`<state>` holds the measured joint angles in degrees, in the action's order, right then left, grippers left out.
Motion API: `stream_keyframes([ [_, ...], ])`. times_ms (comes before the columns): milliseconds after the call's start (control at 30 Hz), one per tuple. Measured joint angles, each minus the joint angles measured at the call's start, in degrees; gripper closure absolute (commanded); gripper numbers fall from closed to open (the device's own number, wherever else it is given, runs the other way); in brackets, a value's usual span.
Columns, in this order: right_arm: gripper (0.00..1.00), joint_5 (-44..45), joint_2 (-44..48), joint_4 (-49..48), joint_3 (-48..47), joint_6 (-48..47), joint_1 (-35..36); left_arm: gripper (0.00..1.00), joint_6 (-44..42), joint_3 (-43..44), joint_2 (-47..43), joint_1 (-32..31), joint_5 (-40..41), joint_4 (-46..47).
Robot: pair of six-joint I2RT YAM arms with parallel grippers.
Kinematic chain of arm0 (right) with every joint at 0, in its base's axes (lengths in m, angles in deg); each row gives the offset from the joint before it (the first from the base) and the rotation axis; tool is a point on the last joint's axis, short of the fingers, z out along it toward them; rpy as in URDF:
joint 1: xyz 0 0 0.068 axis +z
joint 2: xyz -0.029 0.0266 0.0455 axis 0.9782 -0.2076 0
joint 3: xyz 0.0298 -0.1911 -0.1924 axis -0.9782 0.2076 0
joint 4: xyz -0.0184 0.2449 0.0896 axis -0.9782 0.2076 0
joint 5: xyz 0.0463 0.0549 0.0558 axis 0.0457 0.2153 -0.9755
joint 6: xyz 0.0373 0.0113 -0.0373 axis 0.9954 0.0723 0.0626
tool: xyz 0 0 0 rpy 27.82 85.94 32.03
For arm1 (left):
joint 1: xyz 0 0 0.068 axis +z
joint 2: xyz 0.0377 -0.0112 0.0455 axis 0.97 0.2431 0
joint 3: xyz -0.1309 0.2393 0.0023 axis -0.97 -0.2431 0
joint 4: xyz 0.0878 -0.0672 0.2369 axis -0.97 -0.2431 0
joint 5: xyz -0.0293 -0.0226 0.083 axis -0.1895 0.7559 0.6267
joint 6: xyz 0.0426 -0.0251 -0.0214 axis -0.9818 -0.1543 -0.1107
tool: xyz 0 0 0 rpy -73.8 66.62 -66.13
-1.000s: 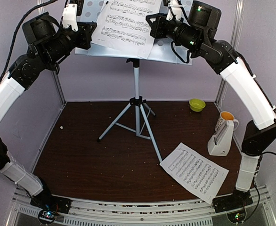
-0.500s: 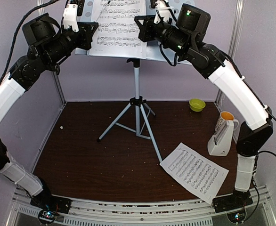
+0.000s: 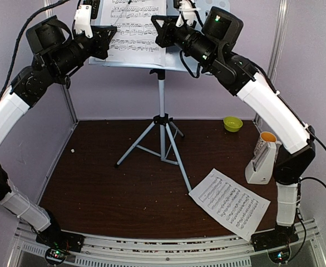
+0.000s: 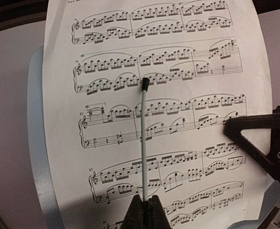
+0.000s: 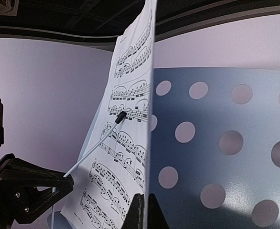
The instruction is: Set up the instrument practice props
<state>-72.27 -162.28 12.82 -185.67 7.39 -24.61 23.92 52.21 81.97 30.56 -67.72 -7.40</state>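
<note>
**Desk:** What does this frame turn on?

**Photographer:** The sheet-music page (image 3: 138, 30) high on the music stand (image 3: 161, 100), far centre. It stands upright against the perforated desk (image 5: 211, 143), its long axis running up and the staves across. An arm reaches up to it from each side.

**Desk:** Who has hold of it?

**Photographer:** The right gripper (image 5: 141, 207), its fingers pressed together low on the page's right edge. Seen edge-on from that wrist, the paper rises straight up from the fingertips. The left gripper (image 4: 145, 210) is pinched partway up a thin retaining wire (image 4: 144, 143), whose black tip rests against the middle of the page, above the gripper.

**Desk:** So which way does the page lie from each?

**Photographer:** Above and ahead of both. The right gripper is at its edge and the left at its lower middle, so the right arm looks the one to square the sheet.

**Desk:** And the other props?

**Photographer:** The second page (image 3: 230, 203) lies flat on the table (image 3: 124, 189), near right, its long axis running from far left to near right, close to the right arm's base. The metronome (image 3: 261, 164) stands just beyond it. Both are well below either gripper.
</note>
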Motion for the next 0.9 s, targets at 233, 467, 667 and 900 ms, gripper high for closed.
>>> stream_keyframes([
  [233, 1.00, -2.2, -1.9, -2.6, 0.0, 1.2, 0.4, 1.00, 0.0, -0.7, -0.5, 0.0, -0.3, 0.5],
  [467, 0.81, -3.8, -2.4, -4.0, 0.0, 1.2, 0.6, 1.00, 0.0, -1.2, -0.6, 0.0, -0.4, 1.2],
  [667, 0.75, -3.9, -2.4, -4.9, 0.0, 1.4, 0.6, 0.85, -0.1, -1.7, -0.9, 0.0, -0.4, 1.6],
  [900, 0.69, -3.6, -2.4, -5.2, 0.0, 1.4, 0.6, 0.63, -0.2, -2.1, -2.0, -0.1, -1.2, 2.1],
])
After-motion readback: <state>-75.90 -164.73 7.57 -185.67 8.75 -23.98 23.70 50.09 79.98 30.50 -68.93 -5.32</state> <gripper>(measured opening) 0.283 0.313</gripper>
